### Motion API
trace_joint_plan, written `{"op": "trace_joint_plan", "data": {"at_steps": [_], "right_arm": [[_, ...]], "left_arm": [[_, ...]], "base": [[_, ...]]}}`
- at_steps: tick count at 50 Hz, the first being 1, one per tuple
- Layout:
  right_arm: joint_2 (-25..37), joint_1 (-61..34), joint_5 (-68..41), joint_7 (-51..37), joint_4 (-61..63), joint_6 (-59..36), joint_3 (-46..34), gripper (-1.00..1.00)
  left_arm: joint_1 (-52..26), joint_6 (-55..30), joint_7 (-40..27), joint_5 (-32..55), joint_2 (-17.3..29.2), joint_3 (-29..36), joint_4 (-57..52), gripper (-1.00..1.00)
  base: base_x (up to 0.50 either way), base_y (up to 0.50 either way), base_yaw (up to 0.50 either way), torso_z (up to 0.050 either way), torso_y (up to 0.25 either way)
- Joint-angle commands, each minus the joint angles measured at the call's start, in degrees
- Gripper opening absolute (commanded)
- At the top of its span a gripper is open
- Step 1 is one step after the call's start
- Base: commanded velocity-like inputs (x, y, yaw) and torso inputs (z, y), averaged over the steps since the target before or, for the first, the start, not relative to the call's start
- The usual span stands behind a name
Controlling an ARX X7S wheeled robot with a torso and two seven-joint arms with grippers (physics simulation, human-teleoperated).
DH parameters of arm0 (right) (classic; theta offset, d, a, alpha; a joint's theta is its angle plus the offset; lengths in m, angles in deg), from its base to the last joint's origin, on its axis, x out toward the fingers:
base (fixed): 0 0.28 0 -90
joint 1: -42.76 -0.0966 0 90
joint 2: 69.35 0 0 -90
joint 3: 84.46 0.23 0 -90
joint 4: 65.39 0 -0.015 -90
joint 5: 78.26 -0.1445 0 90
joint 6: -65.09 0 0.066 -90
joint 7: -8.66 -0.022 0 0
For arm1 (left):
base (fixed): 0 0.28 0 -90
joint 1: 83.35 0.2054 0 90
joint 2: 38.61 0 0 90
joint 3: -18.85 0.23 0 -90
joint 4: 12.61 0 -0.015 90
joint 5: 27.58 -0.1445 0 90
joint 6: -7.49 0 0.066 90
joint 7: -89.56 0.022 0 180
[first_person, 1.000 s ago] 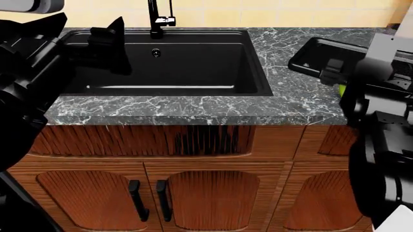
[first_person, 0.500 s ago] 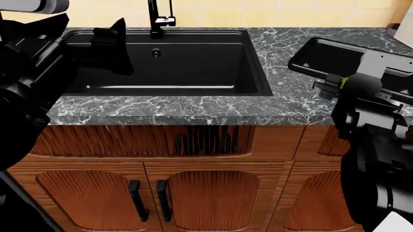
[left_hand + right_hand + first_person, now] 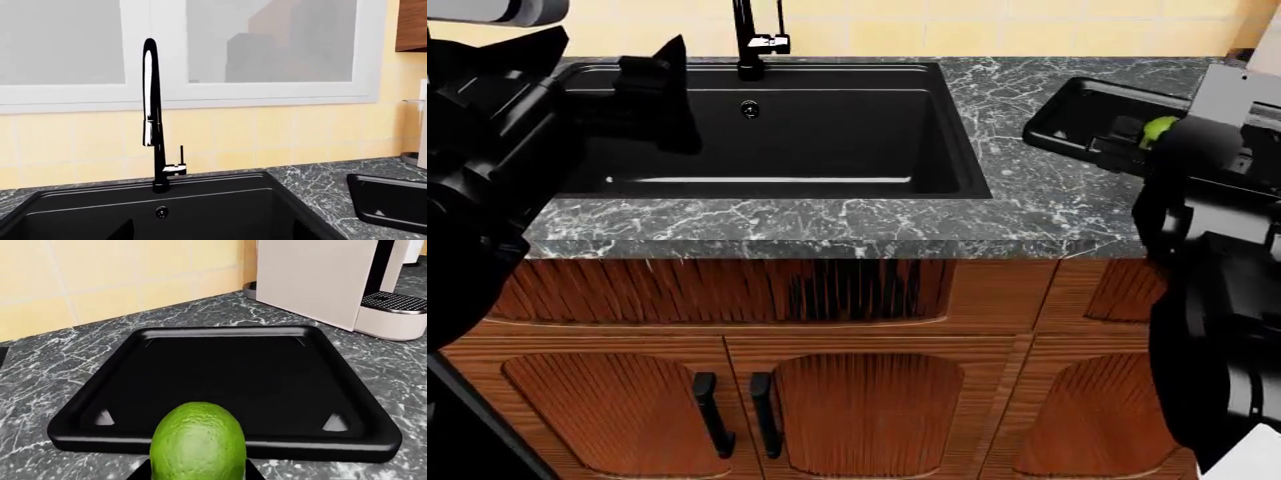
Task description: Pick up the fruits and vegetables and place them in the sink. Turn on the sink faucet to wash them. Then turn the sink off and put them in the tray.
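My right gripper (image 3: 1145, 132) is shut on the smooth bright green lime (image 3: 1160, 127) and holds it just above the near edge of the shallow black tray (image 3: 1068, 118). In the right wrist view the lime (image 3: 197, 437) fills the gap between the fingers, with the tray (image 3: 227, 370) empty behind it. My left gripper (image 3: 654, 85) hovers open and empty over the left part of the black sink (image 3: 827, 130), facing the tall black faucet (image 3: 152, 115), which also shows in the head view (image 3: 747, 40). No water runs. The sprout-like ball is out of view.
A white coffee machine (image 3: 320, 280) stands on the marble counter (image 3: 1028, 200) behind the tray. A yellow tiled wall and a window (image 3: 267, 40) lie behind the sink. Wooden cabinet doors (image 3: 827, 400) are below the counter.
My right gripper has carried the lime up and away from the counter's front edge to the tray's near rim. The left arm has not moved.
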Motion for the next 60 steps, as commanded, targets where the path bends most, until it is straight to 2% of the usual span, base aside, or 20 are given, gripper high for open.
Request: {"op": "trace_joint_plan", "data": {"at_steps": [1,2,6,9,14,20,23,28,30,39,44,60], "right_arm": [[1.67,-5.97,1.81,7.92,0.53,-1.2,-3.38,-1.0],[1.8,-4.97,1.76,9.12,4.73,-4.12,-3.53,-1.0],[2.74,5.56,-0.28,15.57,38.57,-26.38,-3.61,-1.0],[4.07,9.32,-2.61,19.83,56.4,-39.32,-3.6,-1.0],[5.12,11.41,-6.03,23.03,77.14,-55.01,-2.97,-1.0],[3.87,8.56,-10.24,25.73,91.31,-68.71,-3.54,-1.0],[3.9,5.72,-13.57,25.68,92.02,-72.25,-4.12,-1.0],[9.19,-0.2,-36.77,11.53,85.93,-72.24,-5.91,-1.0],[10.05,-1.31,-41.65,8.91,84.23,-72.14,-6.93,-1.0],[13.79,-7.19,-48.91,7.21,78.56,-72.0,-10.98,-1.0],[15.35,-9.88,-52.97,5.24,77.41,-71.76,-12.76,-1.0],[15.71,-8.3,-60.42,-0.36,77.18,-70.57,-12.02,-1.0]], "left_arm": [[0.03,0.86,-0.56,0.27,0.36,0.38,0.32,1.0],[0.09,1.08,-0.52,0.16,0.45,0.42,0.46,1.0],[-0.28,1.72,-0.79,-0.49,0.95,0.53,1.07,1.0],[-0.44,1.67,-1.13,-0.4,1.19,0.39,1.14,1.0],[-0.71,1.66,-1.67,-0.38,1.37,0.48,1.43,1.0],[-1.05,1.78,-2.14,-0.55,1.35,0.94,2.36,1.0],[-3.74,1.31,-1.04,-0.81,2.41,2.25,5.16,1.0],[-10.51,2.78,3.5,-4.15,5.74,6.93,14.79,1.0],[-12.75,4.14,5.25,-5.82,6.66,8.49,19.17,1.0],[-25.23,7.08,12.48,-12.37,9.48,18.36,34.73,1.0],[-30.73,7.66,13.94,-14.99,9.13,22.18,40.1,1.0],[-28.23,2.34,10.15,-11.28,8.63,18.82,34.77,1.0]], "base": [[0.0,0.0,0.0,0.0,0.0],[0.0,0.0,0.0,0.0,0.0],[0.0,0.0,0.0,0.0,0.0],[0.0,0.0,0.0,0.0,0.0],[0.0,0.0,0.0,0.0,0.0],[0.0,0.0,0.0,0.0,0.0],[0.0,0.0,0.0,0.0,0.0],[0.0,0.0,0.0,0.0,0.0],[0.0,0.0,0.0,0.0,0.0],[0.0,0.0,0.0,0.0,0.0],[0.0,0.0,0.0,0.0,0.0],[0.0,0.41,0.0,0.0,0.0]]}}
